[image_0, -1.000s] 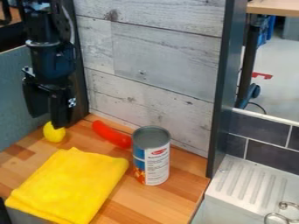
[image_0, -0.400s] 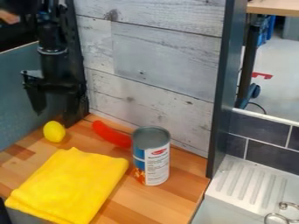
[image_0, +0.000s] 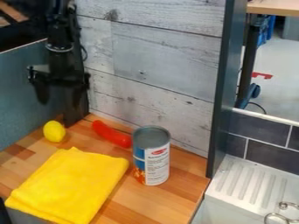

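The black gripper [image_0: 60,99] hangs at the upper left, above and behind the yellow lemon [image_0: 54,131], with its two fingers spread apart and nothing between them. Just right of the lemon, along the wooden back wall, lies a red sausage-like object [image_0: 111,134]. A blue and white can [image_0: 151,155] stands upright by the object's right end. In front, a folded yellow cloth [image_0: 68,186] lies flat on the wooden counter.
Grey plank wall [image_0: 152,61] closes off the back, and a teal panel [image_0: 26,94] the left. A dark upright post [image_0: 225,87] separates the counter [image_0: 166,199] from a white ribbed drainboard [image_0: 248,183] at the right.
The gripper has turned, its fingers now showing wide apart, and it has shifted away from the lemon. The lemon, can, cloth and red object have stayed in place.
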{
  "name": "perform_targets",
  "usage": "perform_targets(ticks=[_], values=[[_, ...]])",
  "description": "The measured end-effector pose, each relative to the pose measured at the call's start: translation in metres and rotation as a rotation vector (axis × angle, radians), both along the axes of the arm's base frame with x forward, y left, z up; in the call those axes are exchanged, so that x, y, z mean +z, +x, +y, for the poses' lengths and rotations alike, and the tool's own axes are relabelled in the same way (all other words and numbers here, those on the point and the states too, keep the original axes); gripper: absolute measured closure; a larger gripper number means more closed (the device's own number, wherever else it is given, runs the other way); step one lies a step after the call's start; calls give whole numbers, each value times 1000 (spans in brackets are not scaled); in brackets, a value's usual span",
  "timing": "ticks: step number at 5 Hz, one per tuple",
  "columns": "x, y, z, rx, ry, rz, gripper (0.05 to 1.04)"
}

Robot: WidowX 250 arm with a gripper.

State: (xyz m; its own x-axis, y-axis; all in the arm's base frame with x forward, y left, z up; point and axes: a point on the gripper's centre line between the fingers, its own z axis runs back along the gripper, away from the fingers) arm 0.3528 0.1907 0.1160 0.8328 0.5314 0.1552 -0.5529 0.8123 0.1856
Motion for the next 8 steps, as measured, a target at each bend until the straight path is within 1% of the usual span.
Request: perform_targets(ticks=[1,2,3,4,5,6,7,8], values=[[-18,11,19,7,69,-40,82],[-32,12,39,31,83,-87,82],[-54,16,42,44,45,-74,82],[-58,19,45,92,34,-71,82],[-73,14,51,159,-1,-71,82],[-74,10,62,208,-2,-75,82],[-83,5,68,251,-9,-56,82],[-89,4,73,291,-41,-81,82]])
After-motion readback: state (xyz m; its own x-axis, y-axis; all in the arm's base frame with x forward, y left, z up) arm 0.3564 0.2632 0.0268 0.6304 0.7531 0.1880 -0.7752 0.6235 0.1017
